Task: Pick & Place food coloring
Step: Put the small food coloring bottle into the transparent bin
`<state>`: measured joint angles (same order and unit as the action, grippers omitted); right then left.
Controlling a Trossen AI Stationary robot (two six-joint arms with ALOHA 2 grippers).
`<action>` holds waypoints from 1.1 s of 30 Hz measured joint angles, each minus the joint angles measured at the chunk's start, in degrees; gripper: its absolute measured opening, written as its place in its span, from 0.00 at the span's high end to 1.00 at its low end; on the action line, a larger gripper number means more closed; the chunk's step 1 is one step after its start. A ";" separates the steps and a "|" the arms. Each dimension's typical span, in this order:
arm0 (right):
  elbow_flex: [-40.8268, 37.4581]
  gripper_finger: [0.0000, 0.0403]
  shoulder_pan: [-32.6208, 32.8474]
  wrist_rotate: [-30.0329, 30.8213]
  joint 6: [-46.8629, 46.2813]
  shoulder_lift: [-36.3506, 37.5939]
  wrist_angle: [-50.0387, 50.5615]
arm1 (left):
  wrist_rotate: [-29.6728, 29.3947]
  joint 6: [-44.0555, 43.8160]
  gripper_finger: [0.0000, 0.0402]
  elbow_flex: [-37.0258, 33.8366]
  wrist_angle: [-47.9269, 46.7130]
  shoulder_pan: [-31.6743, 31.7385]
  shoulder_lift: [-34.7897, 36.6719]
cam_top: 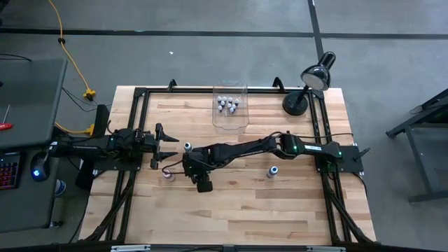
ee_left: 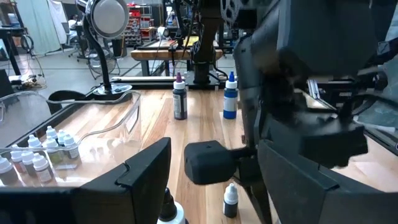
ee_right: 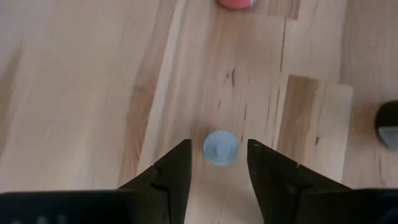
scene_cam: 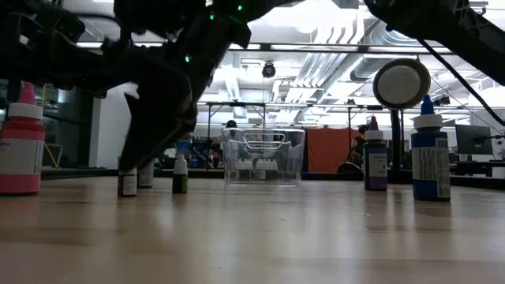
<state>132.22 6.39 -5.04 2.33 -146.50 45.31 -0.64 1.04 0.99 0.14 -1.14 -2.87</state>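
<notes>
From above, the right arm reaches across the pale wooden table (cam_top: 294,210) and its tool (cam_top: 199,178) hangs over the left-centre of the boards, while the left arm waits at the left edge with its tool (cam_top: 162,145) spread wide. The clear rectangular plastic bin (cam_top: 230,119) sits at the far side with a cluster of tiny white-capped bottles (cam_top: 228,104) already in it; loose ones stand out on the boards, a blue-bodied bottle (cam_top: 274,171) to the right and a pink-bodied bottle (cam_top: 167,174) just left of the working tool. At table height, the right arm's dark bulk comes down at the left over several small dark bottles (scene_cam: 180,175), the bin showing beyond. The left wrist camera looks past its own open fingers at the right arm crowding in close, a small dark bottle with a white cap (ee_left: 231,200) standing below it. The right wrist camera tells most: straight down, a pale blue round cap (ee_right: 220,148) sits between the half-open fingers (ee_right: 169,180), neither touching it. To do it well, the tool should drop straight, keep the cap centred, close on the body below the cap, and avoid nudging the neighbours.
</notes>
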 joint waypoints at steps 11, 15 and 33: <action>0.05 0.73 -0.02 0.24 -0.37 0.03 -0.19 | 0.00 0.00 0.41 0.00 0.00 0.00 0.00; 0.05 0.79 -0.02 0.24 -0.37 0.03 -0.19 | 0.00 0.00 0.41 -0.01 0.00 0.01 0.00; 0.05 0.89 0.10 -1.16 -1.45 1.04 -1.84 | 0.00 0.00 0.41 -0.01 0.00 0.00 0.00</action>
<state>132.27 6.49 -6.20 0.87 -145.47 43.47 -0.65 1.04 0.99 0.14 -1.14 -2.87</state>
